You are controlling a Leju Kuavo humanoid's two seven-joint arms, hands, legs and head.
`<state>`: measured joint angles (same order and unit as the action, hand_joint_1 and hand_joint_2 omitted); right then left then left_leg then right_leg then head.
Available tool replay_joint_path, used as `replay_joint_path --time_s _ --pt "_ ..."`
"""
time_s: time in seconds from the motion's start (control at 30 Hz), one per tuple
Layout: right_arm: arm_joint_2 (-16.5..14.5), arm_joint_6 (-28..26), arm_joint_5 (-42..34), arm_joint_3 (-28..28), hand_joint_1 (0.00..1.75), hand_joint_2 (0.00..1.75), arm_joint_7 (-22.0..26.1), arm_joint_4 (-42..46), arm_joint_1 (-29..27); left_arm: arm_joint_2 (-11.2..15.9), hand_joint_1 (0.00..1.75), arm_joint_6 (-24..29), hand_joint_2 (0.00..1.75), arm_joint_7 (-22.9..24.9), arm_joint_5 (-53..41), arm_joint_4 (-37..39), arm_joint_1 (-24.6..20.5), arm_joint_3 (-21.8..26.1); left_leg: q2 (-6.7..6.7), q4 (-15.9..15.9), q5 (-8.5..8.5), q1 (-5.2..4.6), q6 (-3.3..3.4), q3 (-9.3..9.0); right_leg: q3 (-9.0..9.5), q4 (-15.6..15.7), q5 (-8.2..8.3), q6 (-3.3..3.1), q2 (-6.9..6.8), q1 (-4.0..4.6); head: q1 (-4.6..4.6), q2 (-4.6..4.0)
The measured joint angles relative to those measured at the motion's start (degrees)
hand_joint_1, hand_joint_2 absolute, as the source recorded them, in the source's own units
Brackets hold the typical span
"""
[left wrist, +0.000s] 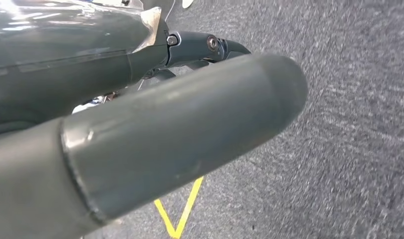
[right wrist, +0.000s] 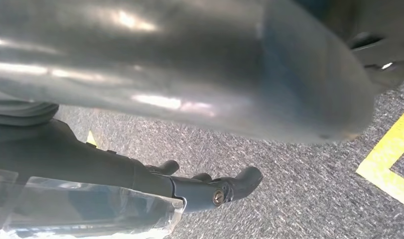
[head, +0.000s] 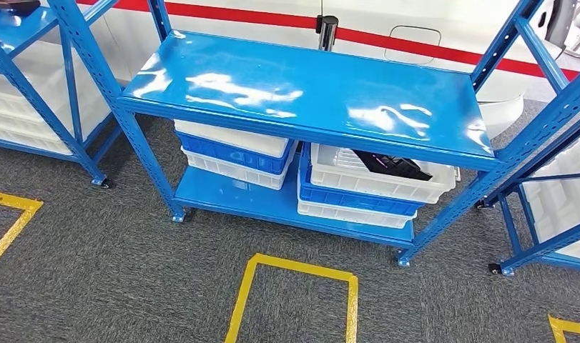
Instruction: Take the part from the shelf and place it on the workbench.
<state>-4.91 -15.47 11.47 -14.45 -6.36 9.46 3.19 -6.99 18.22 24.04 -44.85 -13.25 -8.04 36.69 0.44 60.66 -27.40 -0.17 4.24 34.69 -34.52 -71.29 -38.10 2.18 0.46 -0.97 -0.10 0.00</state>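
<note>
Part: black part (head: 391,165) lies in the top white bin (head: 344,171), lower right shelf (head: 222,194).
Left hand (left wrist: 155,119): hanging, fingers apart, empty.
Right hand (right wrist: 200,99): hanging, empty, not yet reaching.

Blue shelf (head: 308,89) on grey carpet; black part (head: 390,164) in white crate (head: 376,179), lower level.
</note>
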Motion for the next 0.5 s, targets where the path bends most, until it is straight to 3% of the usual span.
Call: replay_joint_path --time_s 0.03,0.07,0.13,0.2,0.23,0.3,0.37,0.43,0.5 --pt "0.0 0.0 0.0 0.0 0.0 0.0 0.0 0.0 -0.1 0.0 0.0 0.0 0.0 0.0 0.0 0.0 0.0 0.0 0.04 0.0 0.01 -0.15 0.05 0.02 -1.66 -3.1 -0.9 -0.07 0.0 0.08 -0.01 0.0" --pt "0.0 0.0 0.0 0.0 0.0 0.0 0.0 0.0 -0.1 0.0 0.0 0.0 0.0 0.0 0.0 0.0 0.0 0.0 0.06 0.0 0.03 -0.32 0.07 0.0 -2.06 -3.5 -0.58 0.07 -0.01 0.21 0.01 0.0" --pt "0.0 0.0 0.0 0.0 0.0 0.0 0.0 0.0 -0.2 0.0 0.0 0.0 0.0 0.0 0.0 0.0 0.0 0.0 0.23 0.0 0.07 -0.63 0.08 -0.17 0.38 2.0 2.39 0.34 -0.28 0.59 0.02 0.0" --pt "0.1 0.0 0.0 0.0 0.0 0.0 -0.1 0.0 -0.1 -0.1 0.0 0.0 0.0 0.0 -0.1 0.0 0.0 0.0 0.57 0.1 -0.01 -0.85 -0.11 -0.44 3.63 9.5 5.69 -0.25 -1.5 1.12 -0.04 0.0" --pt "0.1 0.0 -0.1 0.0 0.0 0.0 -0.1 0.0 0.0 -0.1 0.0 0.0 0.0 0.0 -0.3 0.0 0.0 0.0 0.81 0.1 -0.08 -0.88 -0.33 -0.55 4.4 11.5 6.65 -0.71 -1.92 1.33 -0.08 0.0" --pt "0.1 0.0 -0.2 0.0 0.0 0.0 -0.3 0.0 0.1 -0.1 0.0 0.0 0.0 0.0 -0.6 0.0 0.0 0.0 1.37 0.2 -0.16 -0.76 -1.02 -0.74 4.45 12.4 7.46 -1.46 -1.71 1.57 -0.14 0.0" --pt "0.1 0.0 -0.3 0.0 0.0 0.0 -0.5 0.0 0.0 -0.1 0.0 0.0 0.0 0.0 -0.8 0.0 -0.1 -0.1 1.47 0.7 -0.56 -0.44 -1.85 -0.63 4.79 12.8 8.08 -2.2 -0.9 0.97 -0.13 0.0" --pt "0.1 0.0 -0.4 0.0 0.0 0.0 -0.7 0.0 0.0 -0.2 0.0 0.0 0.0 0.0 -1.0 0.0 -0.1 -0.1 0.53 3.8 -3.03 -0.06 -2.79 0.55 5.11 13.2 8.71 -2.85 -0.2 0.29 -0.21 0.0" --pt "0.0 0.0 -0.5 0.0 0.0 0.0 -0.7 0.0 0.0 -0.1 0.0 0.0 0.0 0.0 -1.1 0.0 -0.1 -0.1 -0.22 8.6 -6.11 0.35 -3.51 2.49 4.95 13.2 8.88 -3.08 0.35 0.28 -0.29 0.0"
